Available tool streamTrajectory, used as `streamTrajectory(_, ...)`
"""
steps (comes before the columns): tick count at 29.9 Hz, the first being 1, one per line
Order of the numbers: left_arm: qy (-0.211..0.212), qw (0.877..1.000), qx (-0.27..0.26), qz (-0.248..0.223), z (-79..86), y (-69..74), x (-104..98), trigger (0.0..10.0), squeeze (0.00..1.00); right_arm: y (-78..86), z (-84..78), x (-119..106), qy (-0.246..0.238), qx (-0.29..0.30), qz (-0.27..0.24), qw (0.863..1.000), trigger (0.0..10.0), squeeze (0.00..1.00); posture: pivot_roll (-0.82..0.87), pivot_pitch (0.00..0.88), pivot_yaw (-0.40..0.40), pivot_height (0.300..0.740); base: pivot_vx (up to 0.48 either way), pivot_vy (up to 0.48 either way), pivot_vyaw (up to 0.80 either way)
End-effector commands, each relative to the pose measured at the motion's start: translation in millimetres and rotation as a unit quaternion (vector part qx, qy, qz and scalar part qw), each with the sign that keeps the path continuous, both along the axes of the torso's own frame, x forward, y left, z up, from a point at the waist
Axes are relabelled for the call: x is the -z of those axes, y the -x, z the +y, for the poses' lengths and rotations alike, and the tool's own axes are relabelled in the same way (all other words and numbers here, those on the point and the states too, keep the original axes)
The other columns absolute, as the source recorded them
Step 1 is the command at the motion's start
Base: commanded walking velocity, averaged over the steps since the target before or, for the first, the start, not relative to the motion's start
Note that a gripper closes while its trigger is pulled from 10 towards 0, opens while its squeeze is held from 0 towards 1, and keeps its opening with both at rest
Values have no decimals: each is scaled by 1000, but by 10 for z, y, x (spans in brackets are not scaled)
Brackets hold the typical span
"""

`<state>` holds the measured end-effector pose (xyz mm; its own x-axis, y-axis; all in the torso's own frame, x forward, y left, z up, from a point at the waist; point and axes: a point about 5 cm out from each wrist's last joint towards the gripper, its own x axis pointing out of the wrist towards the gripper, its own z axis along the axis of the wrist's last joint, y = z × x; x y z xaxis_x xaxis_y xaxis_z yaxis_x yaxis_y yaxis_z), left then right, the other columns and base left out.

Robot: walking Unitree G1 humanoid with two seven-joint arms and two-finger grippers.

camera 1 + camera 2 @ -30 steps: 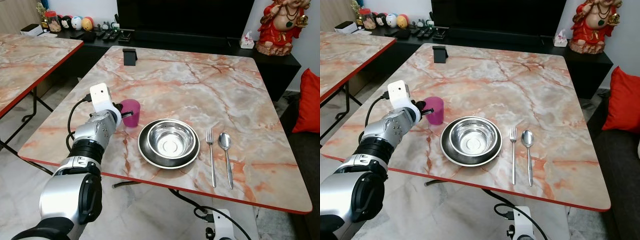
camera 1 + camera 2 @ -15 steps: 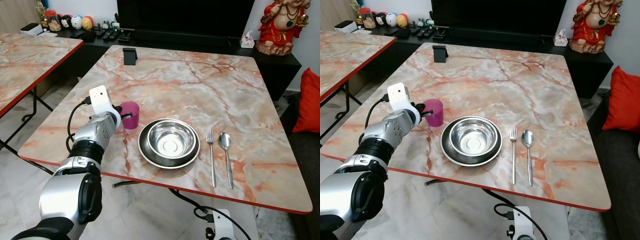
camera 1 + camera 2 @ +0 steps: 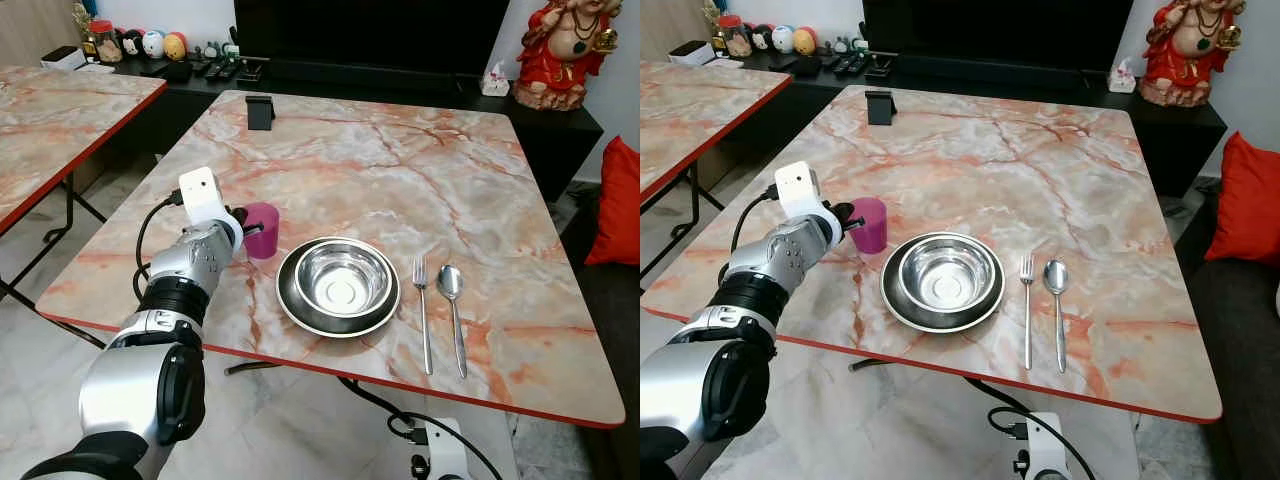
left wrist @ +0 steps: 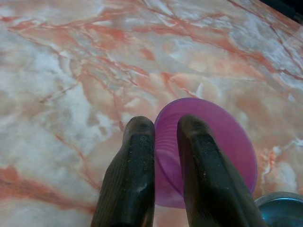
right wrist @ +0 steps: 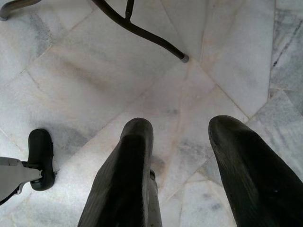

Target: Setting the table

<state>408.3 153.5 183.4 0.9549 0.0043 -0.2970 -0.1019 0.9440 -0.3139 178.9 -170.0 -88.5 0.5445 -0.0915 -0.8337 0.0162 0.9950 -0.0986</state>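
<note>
- The right end effector point(image 5: 177, 179) hung low over the pale marble floor point(image 5: 94, 71), its two black fingers spread apart with nothing between them; a dark metal table leg point(image 5: 142, 33) crossed the floor beyond it.
- On the near part of the marble table point(image 3: 400, 170), a steel bowl point(image 3: 339, 280) sat inside a dark round plate point(image 3: 290, 300), both upright, near the red front edge.
- Just right of the plate lay a fork point(image 3: 422, 310), and just right of the fork a spoon point(image 3: 452, 310), side by side, handles pointing toward the near edge, not touching each other.
- The left arm reached in over the table's near edge, towards its left end, and the left end effector point(image 4: 165, 137) had its fingers parted at the near wall of a pink cup point(image 3: 263, 228), one finger point(image 4: 135, 161) outside the rim and the other inside.
- The pink cup stood on the table just left of and slightly beyond the plate, close to it; whether it rested fully on the surface could not be told.
- Farther back, near the table's far left edge, stood a small black stand point(image 3: 260, 112).
- A second marble table point(image 3: 60, 110) stood off to the left.
- Beyond the tables ran a dark low cabinet point(image 3: 560, 125), carrying a red and gold figurine point(image 3: 568, 50) at the far right and small round toys point(image 3: 150, 45) at the far left.
- A red cushion point(image 3: 618, 205) showed at the right edge.
</note>
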Motion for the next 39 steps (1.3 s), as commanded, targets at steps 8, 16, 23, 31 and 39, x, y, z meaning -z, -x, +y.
streamTrajectory(8,-24,998,-7,-63,-5,-42,-237,10000,0,-6,-6,-3,3,-3,0,1000,10000,0,11,0,-33,740,0,0,0)
streamTrajectory(16,-145,962,-39,-228,154,69,-690,10000,0,-11,-5,-5,2,-3,-1,1000,10000,0,16,0,-35,740,0,0,0)
streamTrajectory(23,-215,921,-17,-323,277,342,-619,10000,0,-21,-6,-14,0,6,-12,1000,10000,0,15,0,-31,740,0,0,0)
streamTrajectory(31,-262,898,-14,-354,371,677,-410,10000,0,-29,-32,-21,4,8,-17,1000,10000,0,13,0,-45,740,0,0,0)
streamTrajectory(39,-263,899,-33,-348,457,769,-303,10000,0,-20,-18,-19,4,9,-21,1000,10000,0,-107,0,-6,740,0,0,0)
